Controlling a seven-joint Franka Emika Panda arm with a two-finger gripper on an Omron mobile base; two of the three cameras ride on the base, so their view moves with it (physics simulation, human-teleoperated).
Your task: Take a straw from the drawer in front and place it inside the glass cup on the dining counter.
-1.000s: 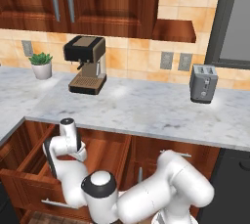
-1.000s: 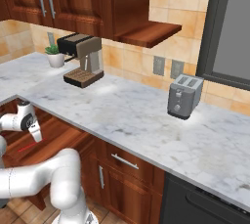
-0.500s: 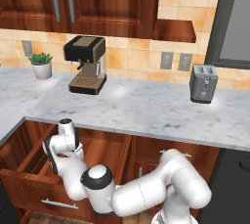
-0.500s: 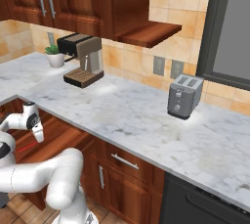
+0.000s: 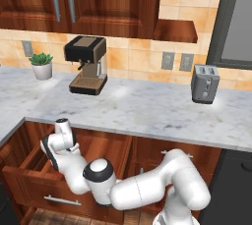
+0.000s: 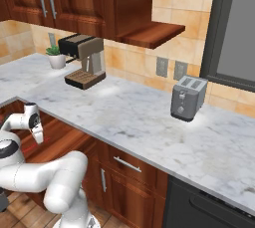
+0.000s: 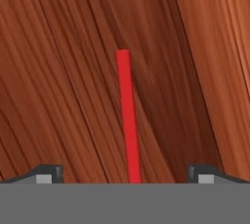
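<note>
The drawer stands pulled out under the marble worktop, and my arm reaches down into it. In the hand view the red straw lies flat on the drawer floor. It runs straight up from the gap between my two fingertips. My gripper is open, just above the straw, with one fingertip well to each side and neither touching it. From the right base view my gripper points down inside the drawer. The glass cup and the dining counter are out of view.
On the marble worktop stand a coffee machine, a small potted plant and a toaster. Wall cabinets hang above. The worktop's front edge overhangs the drawer. A dark appliance front sits at the lower right.
The hand has shifted only slightly over the drawer and the arm's elbow has risen a little. The jaws stay wide open.
</note>
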